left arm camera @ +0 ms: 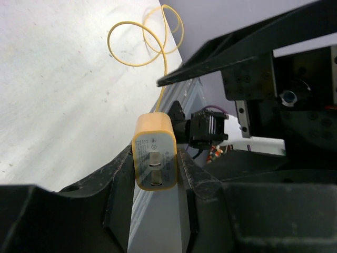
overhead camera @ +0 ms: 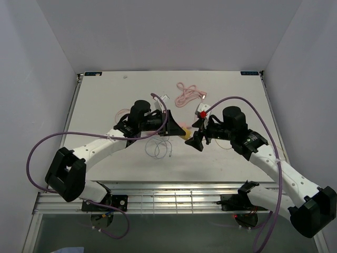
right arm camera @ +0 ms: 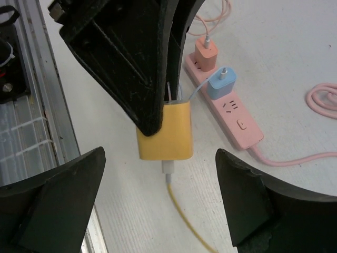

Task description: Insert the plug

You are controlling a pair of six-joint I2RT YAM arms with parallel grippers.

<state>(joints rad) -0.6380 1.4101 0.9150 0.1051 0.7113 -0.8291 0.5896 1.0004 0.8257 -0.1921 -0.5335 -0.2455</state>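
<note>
My left gripper (overhead camera: pixel 178 129) is shut on a yellow charger plug (left arm camera: pixel 155 155) and holds it above the table, its two metal prongs facing the left wrist camera. The left gripper's fingers (left arm camera: pixel 122 176) press on the plug's two sides. In the right wrist view the plug (right arm camera: pixel 165 133) hangs from the left gripper's fingers (right arm camera: pixel 131 68), and its yellow cable (right arm camera: pixel 181 208) trails down to the table. The pink power strip (right arm camera: pixel 231 113) lies beyond it with an orange plug (right arm camera: pixel 206 52) and a blue plug (right arm camera: pixel 221 83) in it. My right gripper (right arm camera: pixel 158 197) is open and empty, facing the yellow plug.
The yellow cable loops (left arm camera: pixel 150 31) on the white table (overhead camera: pixel 105 100) in front of the arms (overhead camera: pixel 158 149). A coiled pink cord (overhead camera: pixel 187 95) lies at the back middle. The table's metal front rail (overhead camera: pixel 174 195) is well away from both grippers.
</note>
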